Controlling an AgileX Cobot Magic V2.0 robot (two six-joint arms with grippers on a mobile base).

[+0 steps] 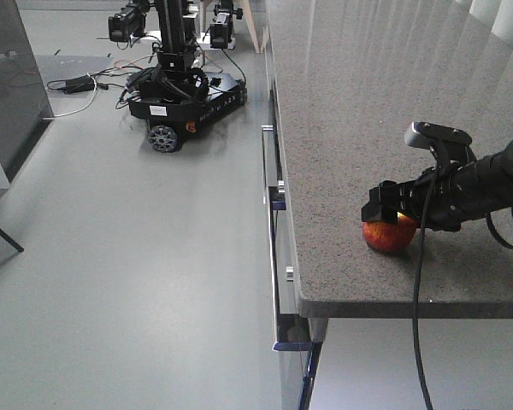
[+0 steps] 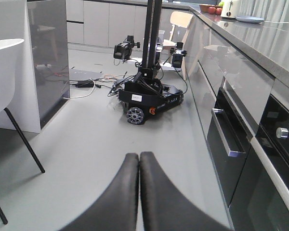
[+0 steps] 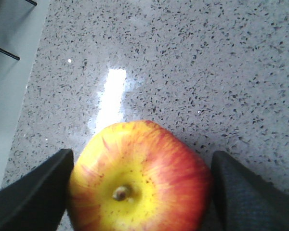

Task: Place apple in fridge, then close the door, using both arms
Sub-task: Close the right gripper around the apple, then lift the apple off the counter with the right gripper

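The apple (image 1: 389,234), red with a yellow top and a stem dimple, rests on the speckled grey counter (image 1: 368,102) close to its front edge. My right gripper (image 1: 395,205) hangs over it, open. In the right wrist view the apple (image 3: 139,178) fills the space between the black fingers (image 3: 33,197). The left one touches its skin and the right one stands a sliver away. My left gripper (image 2: 138,156) is shut on nothing, high over the floor. A tall dark grey unit (image 2: 48,53) with a white flank, seemingly the fridge, stands at the left. I cannot tell how its door stands.
A black wheeled robot base (image 2: 149,98) with cables is parked on the grey floor (image 1: 137,256). Drawer fronts with metal handles (image 1: 278,184) and an oven (image 2: 279,154) line the counter's side. A white chair (image 2: 5,62) stands at the left. A plate (image 2: 249,19) lies on the far counter.
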